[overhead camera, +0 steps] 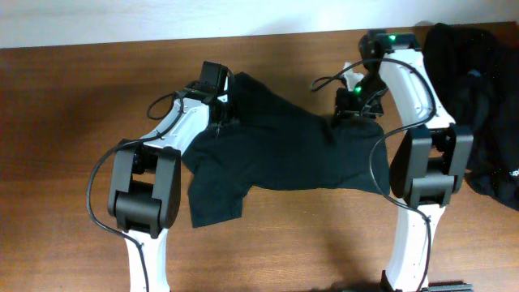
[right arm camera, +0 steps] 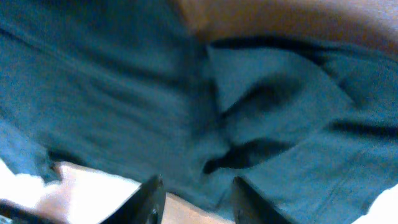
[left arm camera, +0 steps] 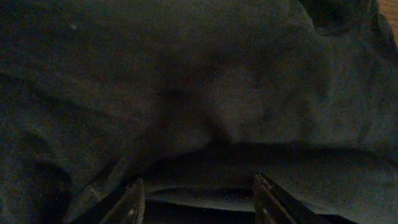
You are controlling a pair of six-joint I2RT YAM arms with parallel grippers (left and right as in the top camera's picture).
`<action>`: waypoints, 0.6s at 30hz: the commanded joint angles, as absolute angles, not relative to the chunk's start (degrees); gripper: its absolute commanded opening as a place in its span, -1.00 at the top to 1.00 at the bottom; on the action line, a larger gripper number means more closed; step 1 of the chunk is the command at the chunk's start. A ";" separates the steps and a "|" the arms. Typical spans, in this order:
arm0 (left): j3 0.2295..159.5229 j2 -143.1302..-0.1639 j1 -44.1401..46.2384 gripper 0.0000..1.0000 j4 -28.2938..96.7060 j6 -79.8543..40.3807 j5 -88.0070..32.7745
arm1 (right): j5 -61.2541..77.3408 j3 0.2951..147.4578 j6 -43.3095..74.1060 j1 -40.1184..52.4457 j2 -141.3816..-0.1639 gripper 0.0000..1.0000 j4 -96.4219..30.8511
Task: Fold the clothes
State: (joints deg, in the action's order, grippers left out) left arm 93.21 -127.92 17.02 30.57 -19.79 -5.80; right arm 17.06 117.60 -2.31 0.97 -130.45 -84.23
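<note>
A black short-sleeved T-shirt (overhead camera: 284, 150), one of the clothes, lies loosely spread and wrinkled in the middle of the wooden table (overhead camera: 65, 122). My left gripper (overhead camera: 220, 112) sits at its upper left corner. In the left wrist view its jaws (left arm camera: 199, 180) stand apart over dark fabric (left arm camera: 205, 81) that fills the frame, with a low ridge of cloth between them. My right gripper (overhead camera: 350, 109) is at the shirt's upper right edge. In the right wrist view its jaws (right arm camera: 197, 182) are open just above the cloth (right arm camera: 124, 93), and nothing is pinched.
A heap of other black garments (overhead camera: 474, 97) lies at the far right of the table, one with a small white mark (overhead camera: 512, 172). Both arm bases (overhead camera: 146, 195) (overhead camera: 426, 174) stand near the front edge. Bare wood shows left of the shirt and in front of it.
</note>
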 commanded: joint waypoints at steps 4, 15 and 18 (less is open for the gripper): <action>91.22 -130.28 16.45 -0.15 31.03 -20.12 -4.71 | 17.30 118.19 -2.76 2.61 -129.64 0.10 -85.01; 91.22 -130.28 16.45 -0.14 30.89 -20.12 -4.73 | 3.79 118.19 0.89 2.50 -129.23 0.06 -76.01; 91.22 -130.28 16.47 -0.15 30.87 -20.12 -4.75 | 3.68 118.19 -0.93 2.57 -129.27 0.07 -74.59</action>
State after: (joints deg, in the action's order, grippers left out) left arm 93.21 -127.92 17.02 30.52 -19.79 -5.82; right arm 6.83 117.58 -0.45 2.61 -130.45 -75.37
